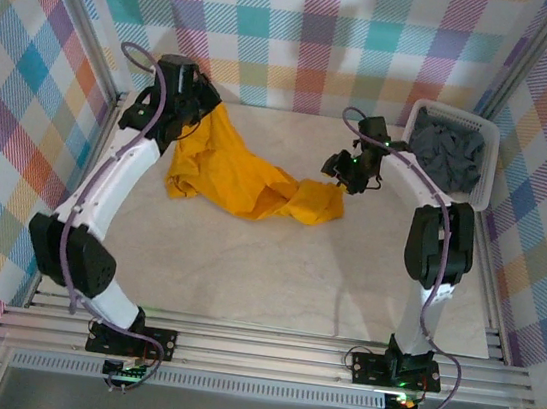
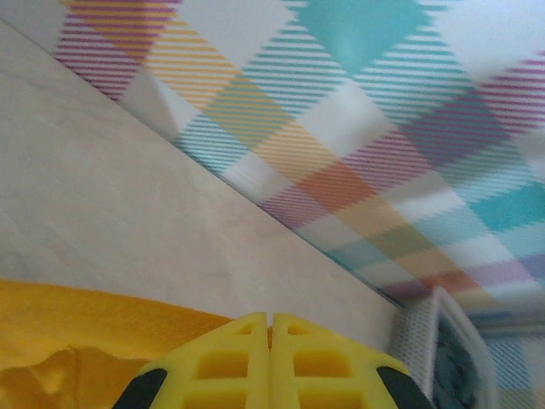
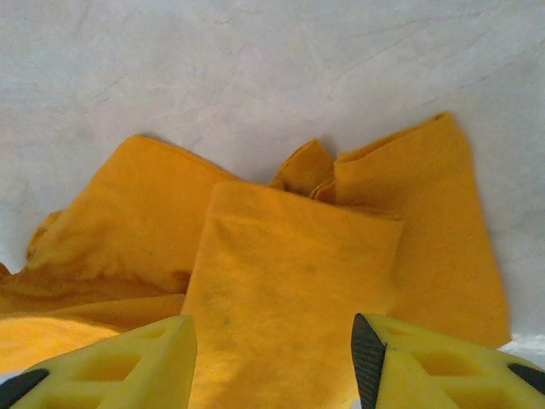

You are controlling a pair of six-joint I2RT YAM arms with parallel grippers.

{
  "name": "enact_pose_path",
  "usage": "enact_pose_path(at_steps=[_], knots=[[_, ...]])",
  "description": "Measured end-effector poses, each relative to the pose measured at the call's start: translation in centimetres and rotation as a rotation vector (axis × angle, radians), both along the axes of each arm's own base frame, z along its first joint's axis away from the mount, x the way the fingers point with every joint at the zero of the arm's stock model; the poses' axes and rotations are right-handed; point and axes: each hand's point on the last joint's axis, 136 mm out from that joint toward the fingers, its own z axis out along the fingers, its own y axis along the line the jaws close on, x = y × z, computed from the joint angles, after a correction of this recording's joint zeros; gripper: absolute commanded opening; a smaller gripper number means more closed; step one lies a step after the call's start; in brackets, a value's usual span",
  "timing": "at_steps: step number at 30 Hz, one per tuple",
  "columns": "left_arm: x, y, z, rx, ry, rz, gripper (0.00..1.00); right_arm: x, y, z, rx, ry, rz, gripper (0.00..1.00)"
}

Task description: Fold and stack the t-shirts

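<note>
Over desk (image 1: 345,274) rear: left fingers (image 2: 260,362) clamp raised orange t-shirt (image 1: 246,181); right fingers (image 1: 339,170), half-parted and empty, hover above sleeve (image 3: 289,281), liable to pinch extra layers.

The pale, marbled counter (image 1: 344,284) carries a crumpled orange-yellow t-shirt (image 1: 247,176). It stretches from the far left toward the middle, and its far-left end is drawn up off the surface. A white slatted basket (image 1: 452,110) stands in the far right corner.

Bright, even overhead light, faint soft shadows on the pale table (image 1: 243,281), left wrist view blurred across the checked wall (image 2: 383,128), orange t-shirt (image 3: 289,281) crisp in right wrist view
</note>
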Motion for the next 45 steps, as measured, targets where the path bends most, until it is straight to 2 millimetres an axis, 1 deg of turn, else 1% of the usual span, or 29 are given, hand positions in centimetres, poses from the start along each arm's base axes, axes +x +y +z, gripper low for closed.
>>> enact_pose_path(at_steps=[1, 3, 6, 8, 10, 12, 15, 17, 19, 23, 24, 26, 27, 28, 29, 33, 36, 38, 39, 40, 41, 42, 43, 45], knots=[[-0.8, -0.3, 0.8, -0.012, -0.021, -0.012, 0.00, -0.1, 0.2, 0.1, 0.009, 0.005, -0.007, 0.52], [-3.4, -0.5, 2.7, -0.037, -0.075, -0.032, 0.00, -0.4, 0.6, 0.2, 0.029, 0.017, -0.027, 0.54], [-7.1, 0.7, 4.9, -0.065, -0.134, -0.022, 0.00, -1.3, 1.6, -0.2, 0.047, 0.044, -0.036, 0.58], [-9.1, 1.5, 6.2, -0.076, -0.171, -0.015, 0.00, -1.9, 2.8, -0.3, 0.052, 0.058, -0.024, 0.60], [-10.5, 2.0, 7.0, -0.084, -0.197, -0.011, 0.00, -2.7, 4.2, -0.2, 0.057, 0.064, 0.005, 0.60], [-11.3, 2.4, 6.8, -0.083, -0.202, -0.003, 0.00, -3.8, 5.9, -0.3, 0.061, 0.074, 0.042, 0.59], [-11.4, 2.5, 5.8, -0.074, -0.178, 0.003, 0.00, -5.3, 7.6, -0.7, 0.060, 0.102, 0.086, 0.59], [-11.2, 2.4, 5.1, -0.067, -0.154, 0.003, 0.00, -6.1, 8.3, -1.3, 0.054, 0.128, 0.107, 0.58], [-10.9, 2.4, 4.6, -0.063, -0.141, 0.003, 0.00, -6.5, 8.3, -2.2, 0.042, 0.159, 0.114, 0.55], [-10.6, 2.4, 4.2, -0.057, -0.131, 0.008, 0.00, -6.6, 7.2, -5.3, -0.012, 0.221, 0.100, 0.46], [-10.6, 2.4, 4.2, -0.056, -0.129, 0.010, 0.00, -6.6, 6.9, -5.9, -0.027, 0.236, 0.093, 0.42], [-10.5, 2.4, 4.1, -0.054, -0.128, 0.013, 0.00, -6.3, 6.3, -6.7, -0.043, 0.252, 0.081, 0.25], [-10.5, 2.5, 4.1, -0.052, -0.126, 0.014, 0.00, -6.1, 6.1, -6.8, -0.048, 0.255, 0.074, 0.12], [-10.5, 2.6, 3.9, -0.049, -0.122, 0.018, 0.00, -5.7, 5.9, -6.8, -0.050, 0.252, 0.069, 0.03], [-10.5, 2.6, 3.9, -0.046, -0.120, 0.020, 0.00, -5.4, 5.6, -6.7, -0.051, 0.246, 0.065, 0.00], [-10.1, 2.9, 2.9, -0.033, -0.089, 0.036, 0.00, -3.9, 4.7, -6.0, -0.053, 0.208, 0.036, 0.00], [-9.0, 3.3, 1.7, -0.022, -0.056, 0.053, 0.00, -3.0, 4.0, -5.4, -0.050, 0.180, 0.015, 0.00], [-8.1, 3.6, 0.7, -0.013, -0.026, 0.067, 0.00, -2.1, 3.9, -4.4, -0.041, 0.153, 0.009, 0.00], [-7.5, 3.7, 0.2, -0.010, -0.012, 0.073, 0.00, -1.5, 3.9, -3.7, -0.038, 0.134, 0.011, 0.09], [-6.9, 3.8, -0.2, -0.008, 0.000, 0.079, 0.00, -0.8, 3.9, -2.7, -0.036, 0.113, 0.009, 0.28], [-6.5, 3.8, -0.4, -0.006, 0.008, 0.081, 0.00, 0.0, 4.1, -1.7, -0.032, 0.093, 0.009, 0.41], [-6.2, 3.7, -0.6, -0.005, 0.014, 0.081, 0.00, 0.8, 4.3, -0.6, -0.026, 0.061, 0.011, 0.48], [-6.1, 3.7, -0.8, -0.005, 0.018, 0.080, 0.00, 1.4, 4.6, 0.3, -0.022, 0.032, 0.016, 0.50], [-6.0, 3.6, -0.8, -0.008, 0.020, 0.079, 0.00, 1.7, 5.0, 0.9, -0.028, 0.011, 0.027, 0.52]])
